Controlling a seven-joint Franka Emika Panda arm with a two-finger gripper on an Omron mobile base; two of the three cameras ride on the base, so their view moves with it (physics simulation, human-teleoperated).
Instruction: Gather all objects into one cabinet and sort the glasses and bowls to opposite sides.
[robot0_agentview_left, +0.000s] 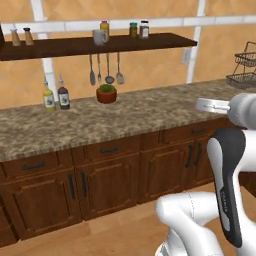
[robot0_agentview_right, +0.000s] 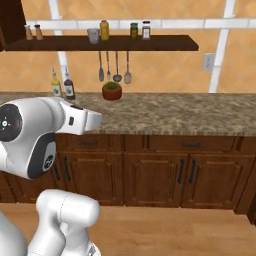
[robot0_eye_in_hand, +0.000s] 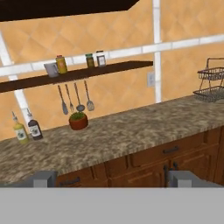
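A grey handled mug (robot0_agentview_left: 100, 36) (robot0_agentview_right: 93, 35) (robot0_eye_in_hand: 51, 69) stands on the long wooden shelf (robot0_agentview_left: 150, 42) among jars. A dark brown corner of the cabinet (robot0_agentview_right: 10, 22) shows at the upper left above the shelf's end, and the underside (robot0_eye_in_hand: 65, 6) of a higher shelf runs along the top of the hand view. The bowls are out of view. My gripper (robot0_eye_in_hand: 111, 178) is open, its two fingertips (robot0_eye_in_hand: 43, 178) far apart with nothing between them. It is held well back from the counter and points at the wall.
A speckled stone counter (robot0_agentview_left: 150, 112) carries a potted plant (robot0_agentview_left: 106, 93), two bottles (robot0_agentview_left: 55, 97) and a wire basket (robot0_agentview_left: 245, 67) at the far right. Utensils (robot0_agentview_left: 106, 70) hang under the shelf. Spice jars (robot0_agentview_left: 139, 29) and shakers (robot0_agentview_left: 22, 36) share the shelf.
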